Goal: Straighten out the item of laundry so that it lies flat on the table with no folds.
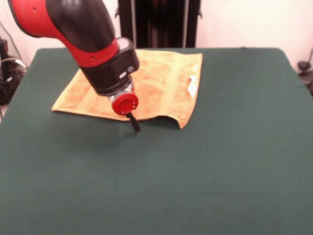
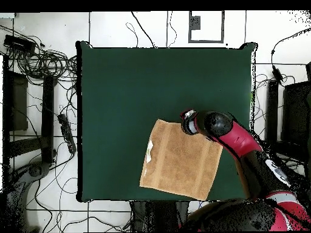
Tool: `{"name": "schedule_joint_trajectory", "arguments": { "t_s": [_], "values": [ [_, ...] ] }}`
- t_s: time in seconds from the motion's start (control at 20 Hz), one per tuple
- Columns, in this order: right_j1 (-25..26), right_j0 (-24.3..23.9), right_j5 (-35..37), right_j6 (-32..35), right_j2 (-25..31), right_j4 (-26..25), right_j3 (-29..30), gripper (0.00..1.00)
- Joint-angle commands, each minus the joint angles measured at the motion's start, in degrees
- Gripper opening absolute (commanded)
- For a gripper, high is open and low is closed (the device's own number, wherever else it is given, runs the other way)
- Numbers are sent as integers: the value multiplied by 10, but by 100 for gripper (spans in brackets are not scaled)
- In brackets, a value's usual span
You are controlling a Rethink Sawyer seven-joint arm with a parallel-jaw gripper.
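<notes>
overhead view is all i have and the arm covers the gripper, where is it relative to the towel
Observer: In the front view the gripper hangs low at the towel's camera-side edge. Its tip shows against the green table, just off the cloth.
Operator: is the towel flat along that edge
Observer: Not quite. Near the corner below the white tag, the hem seems to arch up slightly, with a shadow under it.
</notes>
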Motion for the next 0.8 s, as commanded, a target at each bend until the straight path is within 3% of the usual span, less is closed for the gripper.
{"name": "schedule_joint_trajectory", "arguments": {
  "t_s": [0.05,0.8],
  "values": [
    [15,19,-72,102,70,67,18,100],
    [-13,3,-97,102,137,155,88,100]
  ]
}}
